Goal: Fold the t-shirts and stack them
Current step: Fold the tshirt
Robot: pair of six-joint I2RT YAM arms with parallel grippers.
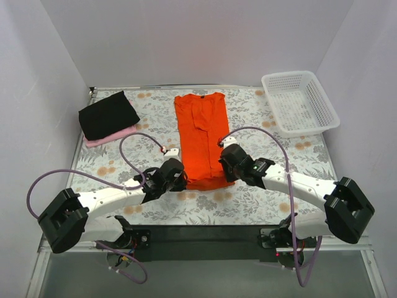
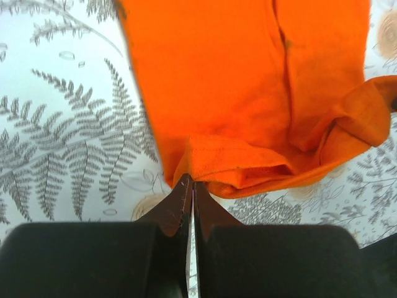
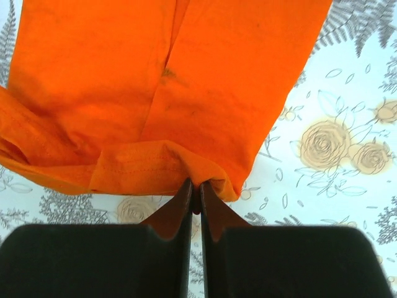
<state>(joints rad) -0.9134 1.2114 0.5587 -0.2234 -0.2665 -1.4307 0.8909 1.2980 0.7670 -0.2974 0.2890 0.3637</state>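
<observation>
The orange t-shirt lies folded into a long strip in the middle of the table, collar at the far end. My left gripper is shut on its near left hem corner. My right gripper is shut on its near right hem corner. Both corners are lifted a little and the hem bunches between them. The black t-shirt lies folded at the far left on top of the pale pink t-shirt, which shows only as a strip under it.
A white mesh basket stands at the far right. The table has a floral cloth. White walls close in on three sides.
</observation>
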